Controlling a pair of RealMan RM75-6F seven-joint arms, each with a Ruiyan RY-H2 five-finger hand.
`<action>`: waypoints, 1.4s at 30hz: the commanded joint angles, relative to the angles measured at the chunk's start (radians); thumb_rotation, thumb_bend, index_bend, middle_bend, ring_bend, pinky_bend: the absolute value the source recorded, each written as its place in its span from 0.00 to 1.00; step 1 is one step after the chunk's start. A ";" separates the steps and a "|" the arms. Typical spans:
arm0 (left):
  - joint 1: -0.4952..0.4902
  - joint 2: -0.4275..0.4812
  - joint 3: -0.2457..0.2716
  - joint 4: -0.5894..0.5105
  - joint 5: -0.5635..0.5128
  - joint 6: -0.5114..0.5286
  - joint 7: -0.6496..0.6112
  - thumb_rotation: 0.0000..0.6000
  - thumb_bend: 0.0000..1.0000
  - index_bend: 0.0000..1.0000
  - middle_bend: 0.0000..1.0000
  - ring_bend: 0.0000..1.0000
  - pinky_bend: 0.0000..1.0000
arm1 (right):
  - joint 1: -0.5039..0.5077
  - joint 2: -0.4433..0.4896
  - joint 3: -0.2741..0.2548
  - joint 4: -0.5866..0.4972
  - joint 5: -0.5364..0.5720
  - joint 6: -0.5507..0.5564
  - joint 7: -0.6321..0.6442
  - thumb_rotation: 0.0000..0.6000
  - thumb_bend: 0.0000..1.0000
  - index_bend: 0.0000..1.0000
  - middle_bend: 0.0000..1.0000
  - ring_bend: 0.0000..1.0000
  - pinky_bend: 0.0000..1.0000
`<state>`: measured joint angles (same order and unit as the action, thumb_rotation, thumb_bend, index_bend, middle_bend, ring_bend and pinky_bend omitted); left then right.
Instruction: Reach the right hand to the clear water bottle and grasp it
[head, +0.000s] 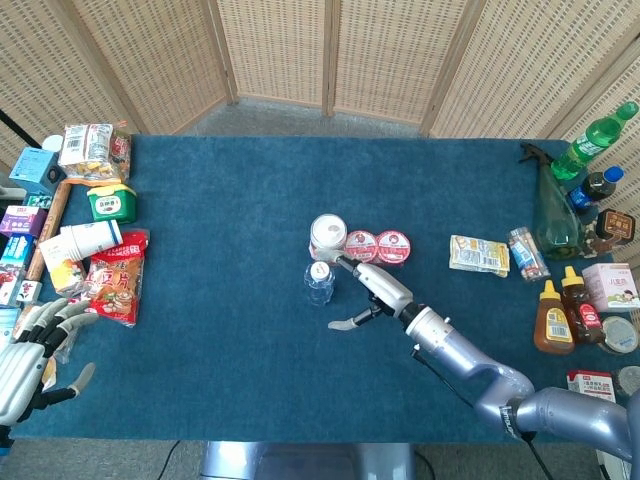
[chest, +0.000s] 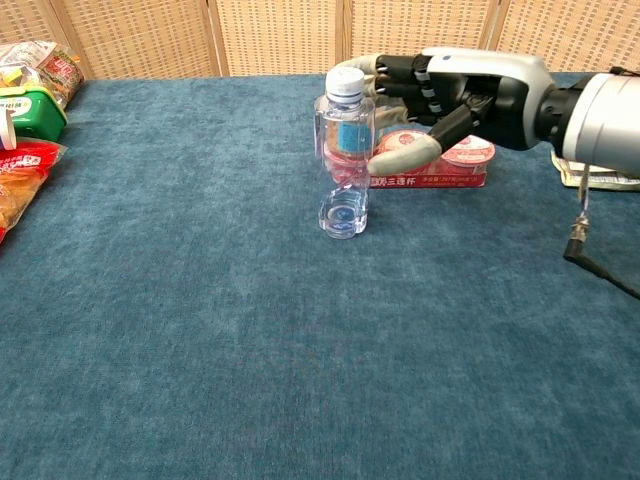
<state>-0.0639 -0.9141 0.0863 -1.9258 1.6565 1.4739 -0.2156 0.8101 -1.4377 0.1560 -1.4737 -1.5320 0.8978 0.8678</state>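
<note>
We see the right hand (chest: 455, 95) spread open just beside the clear water bottle (chest: 344, 160), which stands upright mid-table (head: 220, 230); our left hand (head: 25, 350) rests open, holding nothing

Bare worktop (head: 230, 230) lies open at the water bottle's (head: 319, 283) 9 and 6 o'clock — yogurt cups (head: 378, 246) crowd its 1 o'clock.

The right hand (chest: 455, 95) has a glossy silver-grey back, black segmented fingers (chest: 415, 75) and pale beige tips — joined to a smooth silver forearm. A thin black cable hangs beneath the wrist. The left hand (head: 25, 355) looks alike — silver shell, dark fingers, light tips.
</note>
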 joint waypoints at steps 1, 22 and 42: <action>0.001 -0.001 -0.001 0.003 -0.001 0.001 -0.003 1.00 0.43 0.21 0.17 0.00 0.00 | 0.010 -0.013 -0.001 0.010 0.004 -0.009 0.006 1.00 0.07 0.00 0.15 0.00 0.05; 0.016 0.005 0.000 0.008 0.004 0.021 -0.012 1.00 0.43 0.21 0.17 0.00 0.00 | 0.061 -0.108 -0.010 0.125 0.028 -0.061 0.118 1.00 0.07 0.00 0.21 0.10 0.20; 0.033 0.007 0.001 0.021 0.000 0.039 -0.028 1.00 0.43 0.21 0.17 0.00 0.00 | 0.062 -0.198 0.029 0.237 0.093 -0.069 0.188 1.00 0.16 0.58 0.94 0.97 1.00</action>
<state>-0.0310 -0.9069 0.0869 -1.9052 1.6562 1.5129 -0.2434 0.8763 -1.6406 0.1867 -1.2318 -1.4369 0.8246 1.0540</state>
